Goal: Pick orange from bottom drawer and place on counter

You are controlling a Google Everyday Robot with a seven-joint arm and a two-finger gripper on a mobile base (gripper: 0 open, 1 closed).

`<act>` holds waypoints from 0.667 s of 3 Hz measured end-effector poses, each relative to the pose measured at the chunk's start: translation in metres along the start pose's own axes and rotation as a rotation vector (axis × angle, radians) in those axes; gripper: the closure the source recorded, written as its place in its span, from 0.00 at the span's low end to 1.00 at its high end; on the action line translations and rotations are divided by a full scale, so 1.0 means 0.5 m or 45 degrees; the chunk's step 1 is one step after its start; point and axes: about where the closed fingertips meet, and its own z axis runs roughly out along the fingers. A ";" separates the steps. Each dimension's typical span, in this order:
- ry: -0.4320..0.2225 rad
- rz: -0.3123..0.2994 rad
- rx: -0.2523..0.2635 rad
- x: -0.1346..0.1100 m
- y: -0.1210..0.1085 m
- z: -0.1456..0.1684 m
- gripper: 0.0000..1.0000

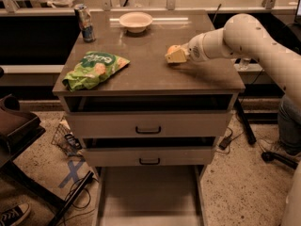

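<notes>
A: What's on the far left of the counter [151, 68]?

B: A drinks can [85, 22] stands upright at the back left corner. In front of it, near the left front edge, a green snack bag [95, 69] lies flat.

A: And in the middle?

B: A pale bowl [136, 21] sits at the back, well apart from the bag. Under the top slab are two drawers with black handles, the upper one [148, 124] and the middle one [149, 157]. Below them the bottom drawer [149, 197] is pulled right out toward us, and I see only its plain pale floor.

A: So where's the orange [173, 48]?

B: Over the right half of the counter, up against the gripper [175, 55]. Only a small rounded bit of it shows above the yellowish finger [177, 57].

A: Is the gripper holding it?

B: It doesn't look so. The fingers are opening by the fruit, not clamping it. The gripper hangs low, just above the surface, with its shadow right under it. I can't tell whether the orange touches the top.

A: And further right?

B: The white arm [249, 34] reaches in from the right side, crossing the counter's right edge.
</notes>
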 end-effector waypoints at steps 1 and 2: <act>0.002 0.000 -0.004 0.001 0.003 0.004 0.51; 0.004 0.000 -0.010 0.002 0.006 0.009 0.28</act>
